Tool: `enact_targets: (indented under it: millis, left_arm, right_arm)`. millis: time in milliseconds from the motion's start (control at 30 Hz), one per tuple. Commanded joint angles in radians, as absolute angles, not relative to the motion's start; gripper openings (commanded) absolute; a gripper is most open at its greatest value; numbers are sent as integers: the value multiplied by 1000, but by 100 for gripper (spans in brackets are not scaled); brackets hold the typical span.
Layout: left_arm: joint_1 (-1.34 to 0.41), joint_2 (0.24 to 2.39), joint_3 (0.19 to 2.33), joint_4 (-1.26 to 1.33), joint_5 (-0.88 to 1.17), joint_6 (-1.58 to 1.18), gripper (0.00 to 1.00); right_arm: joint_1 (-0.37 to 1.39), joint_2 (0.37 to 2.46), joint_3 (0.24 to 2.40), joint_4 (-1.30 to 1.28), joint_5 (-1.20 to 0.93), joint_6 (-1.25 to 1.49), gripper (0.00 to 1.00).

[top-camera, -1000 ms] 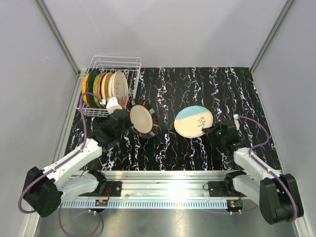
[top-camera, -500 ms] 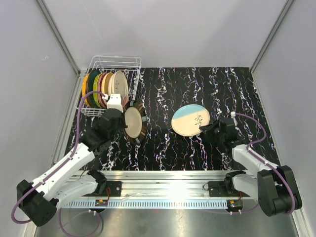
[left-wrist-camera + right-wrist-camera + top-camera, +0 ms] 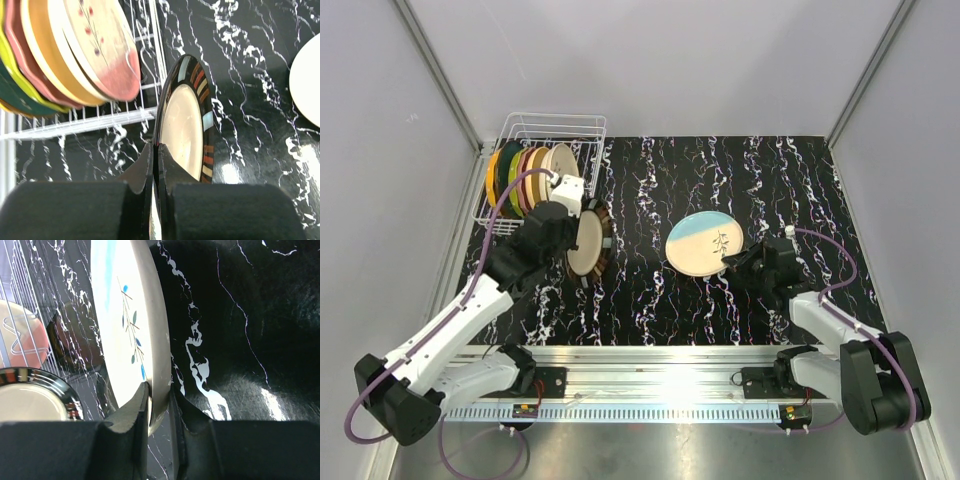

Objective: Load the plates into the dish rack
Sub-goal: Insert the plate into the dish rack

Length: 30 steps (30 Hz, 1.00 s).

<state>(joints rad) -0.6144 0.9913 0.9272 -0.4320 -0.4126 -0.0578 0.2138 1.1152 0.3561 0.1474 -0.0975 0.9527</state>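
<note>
The white wire dish rack point(image 3: 582, 124) point(image 3: 95, 122) stands at the back left with several plates upright in it. My left gripper point(image 3: 570, 222) point(image 3: 157, 150) is shut on the rim of a cream plate with a dark striped border point(image 3: 586, 243) point(image 3: 186, 125), held nearly upright just right of the rack. My right gripper point(image 3: 738, 262) point(image 3: 158, 392) is shut on the near rim of a cream and light-blue plate with a leaf sprig point(image 3: 703, 243) point(image 3: 127, 315), tilted above the table.
The black marbled table point(image 3: 800, 190) reaches to grey walls at the back and both sides. A metal rail point(image 3: 660, 370) with the arm bases runs along the near edge. The rack's wires point(image 3: 145, 40) lie close to the striped plate.
My left arm has carried the striped plate up and back toward the rack, turning it more upright. My right gripper has shifted the blue plate slightly left.
</note>
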Motion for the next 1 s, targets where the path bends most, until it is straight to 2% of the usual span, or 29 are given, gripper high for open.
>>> enact_targets:
  millis: [0, 600, 967]
  left_arm:
    - [-614, 992, 1063, -296, -459, 26, 0]
    - [-614, 1206, 1403, -216, -575, 294, 0]
    - [-574, 1295, 1437, -72, -646, 442, 0]
  right_arm:
    - [216, 1132, 364, 175, -113, 897, 0]
    - [215, 1163, 364, 179, -120, 868, 0]
    - [215, 1170, 364, 176, -115, 847, 0]
